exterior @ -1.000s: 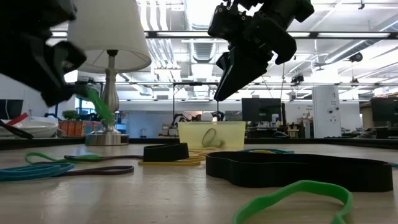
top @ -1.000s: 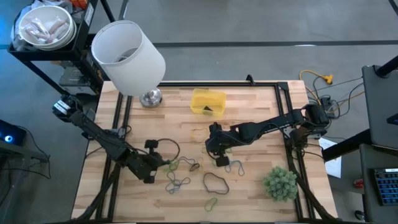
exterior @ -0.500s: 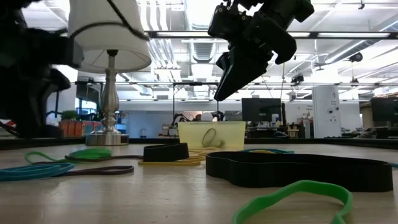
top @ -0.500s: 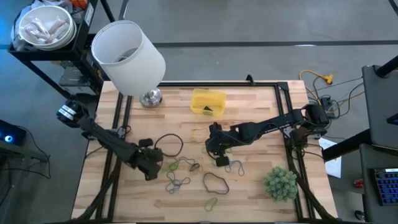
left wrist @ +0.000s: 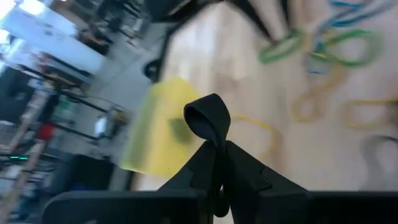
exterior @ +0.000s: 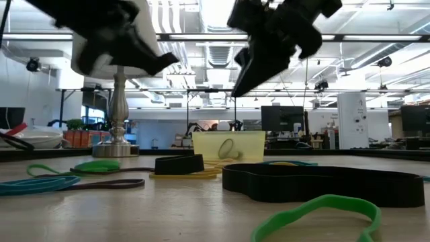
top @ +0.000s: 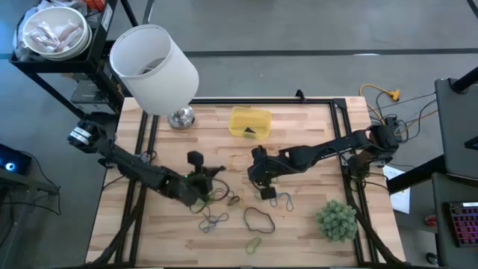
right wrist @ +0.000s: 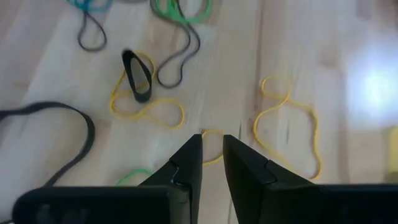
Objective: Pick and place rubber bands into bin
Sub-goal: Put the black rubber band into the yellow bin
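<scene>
Left end effector [left wrist: 214, 146] has its fingers pressed on a black band [left wrist: 208, 118], lifted and pointed at the yellow bin [top: 249, 122] so I can drop it in. Right end effector [right wrist: 211, 158] hovers slightly parted over the worktop [top: 314, 127]. One bin, roughly ten loose rubber bands [top: 259, 218] near mid-worktop
</scene>
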